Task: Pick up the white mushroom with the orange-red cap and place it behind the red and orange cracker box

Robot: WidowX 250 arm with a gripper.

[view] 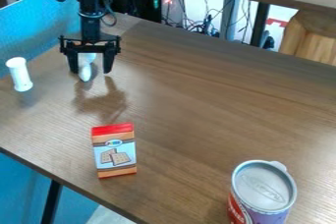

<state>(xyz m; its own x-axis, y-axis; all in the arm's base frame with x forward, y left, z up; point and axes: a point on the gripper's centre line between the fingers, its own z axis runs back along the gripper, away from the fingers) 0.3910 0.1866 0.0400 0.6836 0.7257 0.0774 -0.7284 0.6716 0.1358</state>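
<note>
At the far left, a blue panel (pixel 33 25) borders a brown wood-grain table (pixel 190 100). Beside it, near the table's left side, is a slim white cylinder (pixel 21 76) with a wider, rounded upper end; it slants slightly in the view.

To the right of the cylinder, the black arm (pixel 89 7) enters from the top edge and ends in a black gripper (pixel 91 70), which points down over the upper left part of the table. Its two fingers stand wide apart, one on each side of a white object (pixel 85 72) with a narrow, rounded lower end. A gap shows between this object and the right-hand finger; no grip on it is visible — whether it touches the left-hand finger, one cannot tell. Its upper part is partly hidden by the gripper. A forked shadow (pixel 101 101) falls on the wood below.

Farther toward the viewer is a small carton (pixel 115 152) with a red top, orange bands and a pale blue front picturing two square crackers. Beyond the table's far edge, tangled dark cables (pixel 197 25) show against a light background.

At the lower right, a can (pixel 264 191) stands upright — grey lid uppermost, red and purple on its side — and is cut off by the bottom edge. At the upper right is a pale wooden piece (pixel 315 39).
</note>
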